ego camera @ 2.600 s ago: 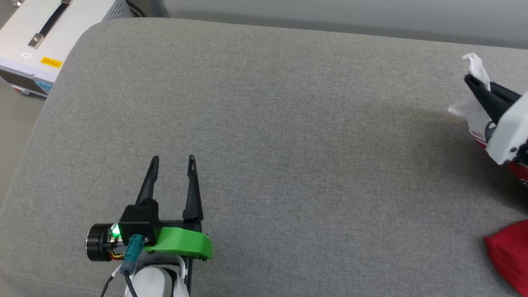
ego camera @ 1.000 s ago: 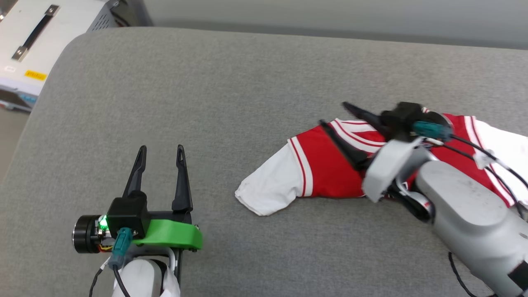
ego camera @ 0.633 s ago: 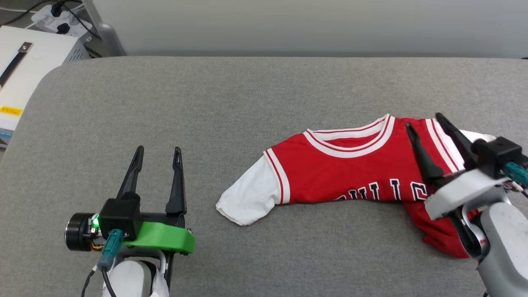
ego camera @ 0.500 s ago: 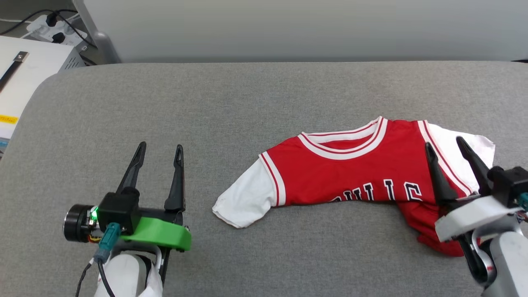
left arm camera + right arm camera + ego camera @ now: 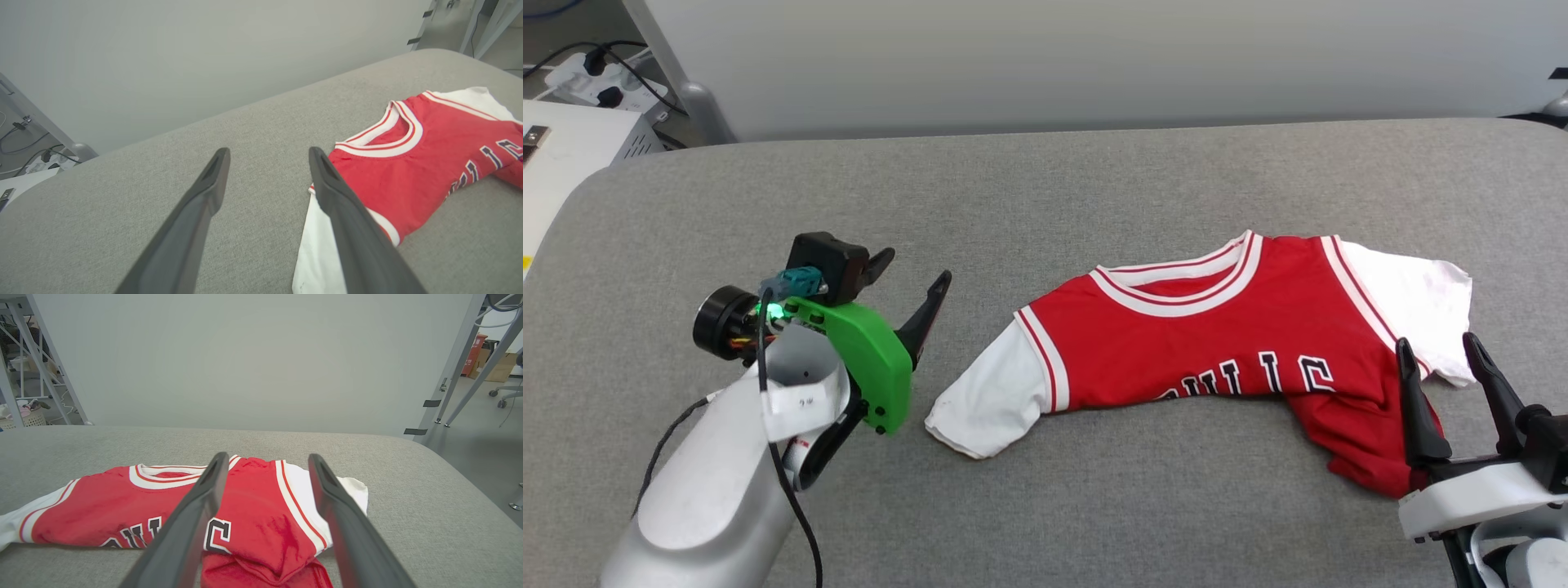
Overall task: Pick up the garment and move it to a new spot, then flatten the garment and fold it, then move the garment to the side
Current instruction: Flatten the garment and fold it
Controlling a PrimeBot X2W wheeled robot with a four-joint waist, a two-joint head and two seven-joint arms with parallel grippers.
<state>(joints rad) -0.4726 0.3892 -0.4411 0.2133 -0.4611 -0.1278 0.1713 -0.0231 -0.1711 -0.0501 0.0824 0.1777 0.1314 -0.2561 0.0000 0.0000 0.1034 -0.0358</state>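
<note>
Far left, above grey padded table [image 5: 1045, 188]: left gripper [image 5: 915, 268], tilted rightward, fingers spread wide, nothing held, near but clear of white sleeve [image 5: 980, 404]. Centre to right: red BULLS jersey [image 5: 1201, 343] lying on table, collar toward far edge, lower body bunched under at right end. Lower right: right gripper [image 5: 1436, 341], fingers spread wide, empty, tips over bunched end; contact not discernible.

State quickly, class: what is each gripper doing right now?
Left gripper: open, holding nothing.
Right gripper: open, holding nothing, fingers by the red jersey T-shirt.
</note>
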